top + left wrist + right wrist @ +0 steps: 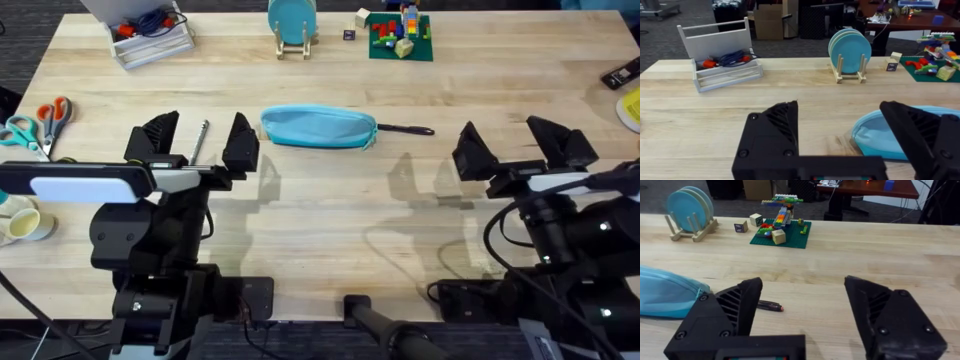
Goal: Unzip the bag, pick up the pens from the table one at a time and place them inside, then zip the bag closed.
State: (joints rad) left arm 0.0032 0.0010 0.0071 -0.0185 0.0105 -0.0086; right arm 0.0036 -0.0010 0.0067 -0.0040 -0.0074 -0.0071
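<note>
Overhead view of the table [330,200], with both arms at its near edge. The bag [318,127], a light blue pouch, lies lengthwise near the table's middle, apparently zipped shut. 1 of the pens, the black pen [405,129], lies just beside the bag's right end, pointing right; in the right wrist view the same pen [770,306] shows partly hidden behind a finger. The other, the silver pen [200,141], lies left of the bag, between the fingers of the left gripper [197,143].

The left gripper hovers left of the bag with its 2 fingers spread wide and grasping nothing; in the left wrist view the bag's left end [890,132] shows between and behind those fingers. The right gripper [522,146] hovers right of the black pen, well apart from it, fingers likewise released and empty.

Along the far edge stand a white tray of cables [150,35], teal plates on a wooden rack [292,25] and a green brick plate [400,38]. Scissors [35,125] lie at the left edge.
</note>
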